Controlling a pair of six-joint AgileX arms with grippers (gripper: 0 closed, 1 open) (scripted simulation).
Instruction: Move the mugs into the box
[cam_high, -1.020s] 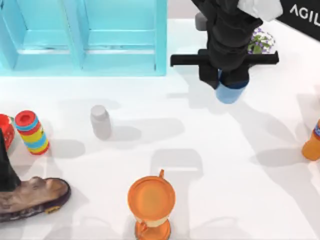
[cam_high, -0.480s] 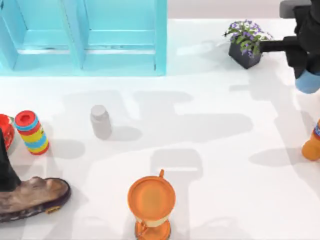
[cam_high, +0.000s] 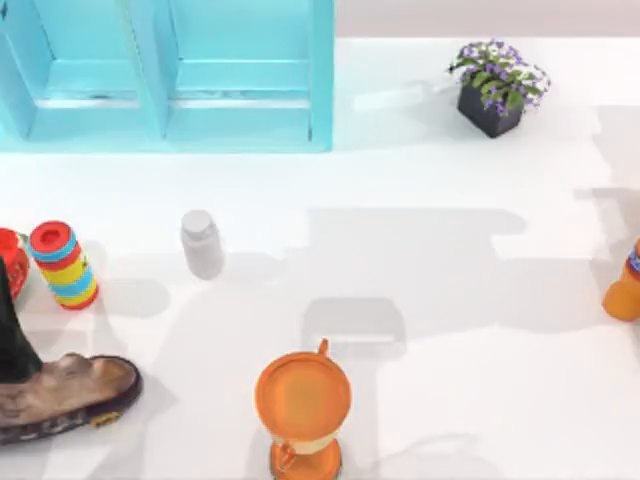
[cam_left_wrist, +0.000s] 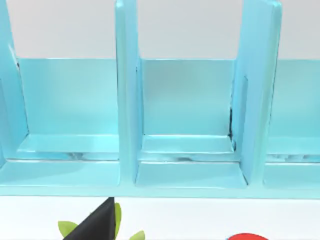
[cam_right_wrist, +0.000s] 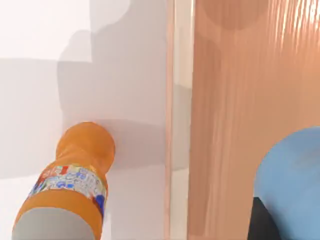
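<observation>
One blue mug (cam_right_wrist: 290, 175) shows up in the right wrist view, over the bench's right edge beside an orange bottle (cam_right_wrist: 70, 187). The right gripper's closed on the mug. One grey bottle (cam_high: 201, 243), one orange jug (cam_high: 301, 405), one potted plant (cam_high: 495, 88) sit around.

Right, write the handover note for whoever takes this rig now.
Right gripper: at the table's right edge, holding the blue mug beside the orange bottle and a brown panel, likely the box.
Left arm: parked at the table's left edge.
Done: blue mug is in the grip, not yet set down.
Left: place it in the box, then see to the other mug.
</observation>
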